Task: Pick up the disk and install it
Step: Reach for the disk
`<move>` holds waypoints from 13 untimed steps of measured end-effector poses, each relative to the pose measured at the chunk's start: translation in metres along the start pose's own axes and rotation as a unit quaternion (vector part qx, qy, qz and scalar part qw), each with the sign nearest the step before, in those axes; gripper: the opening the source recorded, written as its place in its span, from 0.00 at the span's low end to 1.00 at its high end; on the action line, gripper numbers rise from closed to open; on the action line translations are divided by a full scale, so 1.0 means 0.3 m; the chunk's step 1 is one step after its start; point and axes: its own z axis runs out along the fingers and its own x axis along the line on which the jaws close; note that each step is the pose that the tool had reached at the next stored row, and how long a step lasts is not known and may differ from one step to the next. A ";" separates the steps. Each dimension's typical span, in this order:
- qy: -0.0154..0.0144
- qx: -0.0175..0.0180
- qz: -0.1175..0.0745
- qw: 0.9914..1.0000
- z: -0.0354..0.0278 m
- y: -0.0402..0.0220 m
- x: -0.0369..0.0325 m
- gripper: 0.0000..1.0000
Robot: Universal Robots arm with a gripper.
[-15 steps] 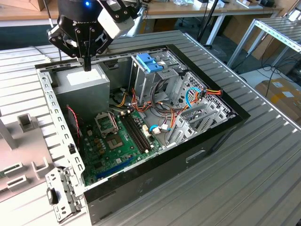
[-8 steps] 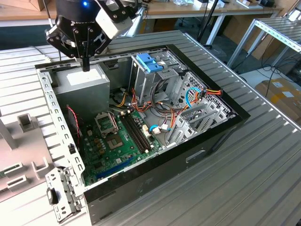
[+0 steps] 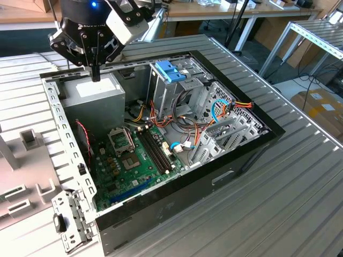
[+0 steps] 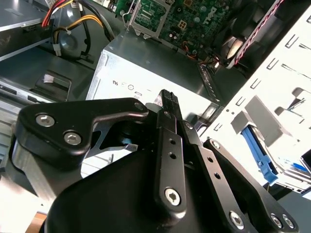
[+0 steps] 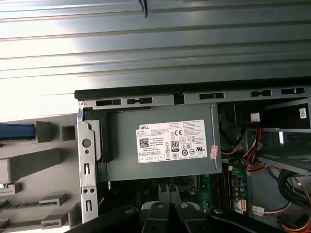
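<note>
right now the gripper [image 3: 95, 76] hangs just above the power supply [image 3: 94, 95] in a corner of the open case [image 3: 177, 187], fingers pinched together on nothing, so the disk isn't picked up yet. the disk [image 5: 17, 131], going by the blue rail that shows in both wrist views, lies in the grey holder [image 5: 48, 158] just outside the case wall, probably parked on edge there so it can be gripped from above. across the case, well apart from the holder, the cage [image 3: 161, 96] under the pale-blue latch [image 3: 170, 69] looks to me like its home.
</note>
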 end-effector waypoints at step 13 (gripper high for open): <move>0.000 0.000 0.000 1.000 0.000 -0.001 0.016 0.11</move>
